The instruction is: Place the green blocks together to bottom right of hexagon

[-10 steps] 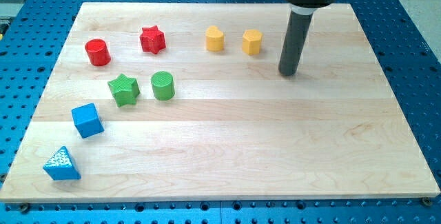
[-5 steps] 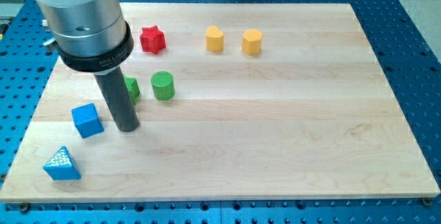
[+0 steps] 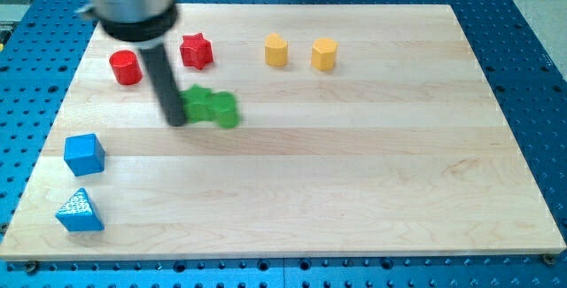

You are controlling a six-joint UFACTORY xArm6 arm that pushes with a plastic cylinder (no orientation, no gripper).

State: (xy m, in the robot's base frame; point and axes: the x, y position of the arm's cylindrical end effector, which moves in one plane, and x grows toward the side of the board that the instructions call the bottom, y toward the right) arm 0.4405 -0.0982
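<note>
My tip [image 3: 176, 120] touches the left side of the green star [image 3: 198, 105], which is pressed against the green cylinder [image 3: 226, 110] on its right. Both green blocks are blurred. They sit left of the board's middle, below the red star [image 3: 196, 50]. Two yellow blocks stand near the view's top: one [image 3: 276, 50] and a hexagon-like one [image 3: 323, 53] to its right. The green blocks lie down and left of both yellow blocks.
A red cylinder [image 3: 126, 67] stands at the upper left, just left of my rod. A blue cube [image 3: 84, 154] and a blue triangle [image 3: 79, 210] sit at the lower left. The wooden board [image 3: 372, 190] lies on a blue perforated table.
My tip swung from the upper right to the lower left, then up against the green star. The green star and cylinder slid right, now touching. The blue cube moved left.
</note>
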